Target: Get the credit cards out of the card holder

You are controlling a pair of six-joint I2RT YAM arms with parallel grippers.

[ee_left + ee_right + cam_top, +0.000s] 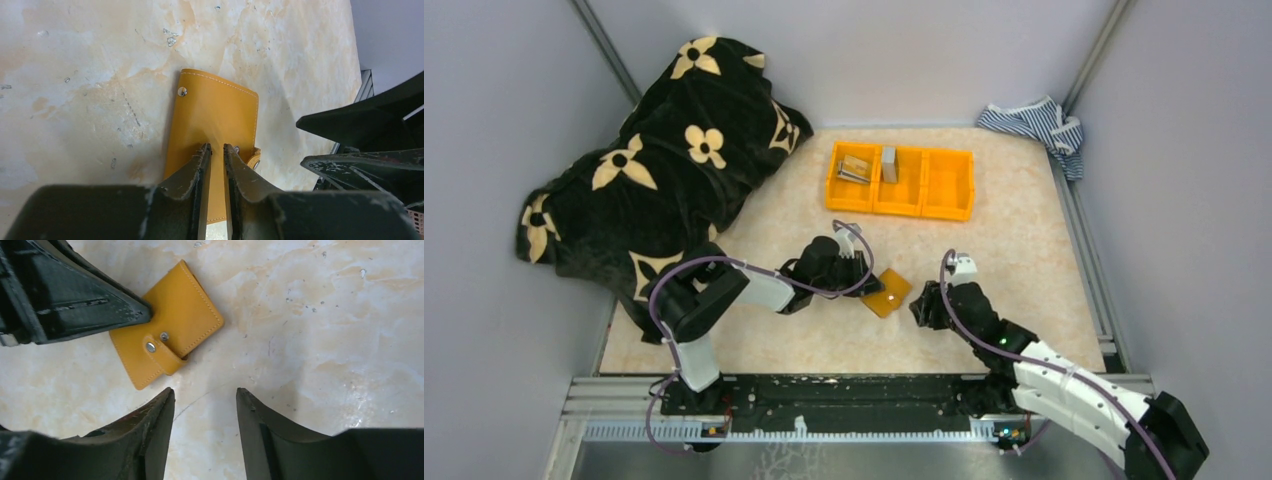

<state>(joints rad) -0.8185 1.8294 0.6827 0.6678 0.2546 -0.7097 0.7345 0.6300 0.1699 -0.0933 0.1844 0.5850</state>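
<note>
The card holder (889, 293) is a flat orange-tan wallet lying folded on the marbled table. No credit cards show. My left gripper (867, 282) comes in from the left. Its jaws stand a narrow gap apart, tips resting on the holder's top face (220, 112), and nothing is pinched between them (216, 146). The snap tab (161, 354) sticks out on the side toward my right gripper. A bare stud (164, 336) shows beside it. My right gripper (205, 390) is open and empty, just short of the holder's (175, 315) tab edge. In the top view it (921, 303) sits right of the holder.
An orange three-compartment bin (949, 185) with grey items in two of its compartments stands behind the holder. A black blanket with cream flowers (654, 170) covers the left side. A striped cloth (1036, 125) lies at the back right corner. Metal rails border the table.
</note>
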